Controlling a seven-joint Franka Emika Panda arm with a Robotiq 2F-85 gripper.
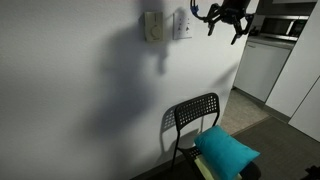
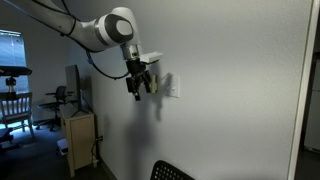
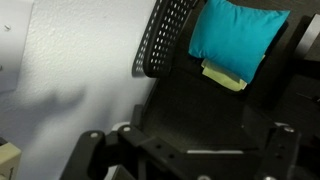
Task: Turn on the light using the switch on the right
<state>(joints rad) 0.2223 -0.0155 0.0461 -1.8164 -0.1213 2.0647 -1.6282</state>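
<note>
The switch [image 1: 182, 24] is a flat white square plate high on the white wall; it also shows in an exterior view [image 2: 172, 88]. A cream-yellow protruding box [image 1: 152, 27] sits just beside it. My black gripper [image 1: 225, 20] hangs in the air beside the switch, on the same side as the box, and does not touch the wall. In an exterior view the gripper [image 2: 140, 85] is a short gap from the plate. Its fingers look spread and hold nothing. In the wrist view the gripper [image 3: 185, 160] is dark along the bottom edge, and the switch's plate shows at the upper left edge.
A black mesh-back chair [image 1: 195, 118] stands against the wall below, with a teal pillow [image 1: 228, 150] on its seat; both show in the wrist view, the chair [image 3: 165, 40] and the pillow [image 3: 235, 35]. Kitchen cabinets [image 1: 262, 65] stand beyond the wall corner. A small cabinet [image 2: 80, 140] stands by the wall.
</note>
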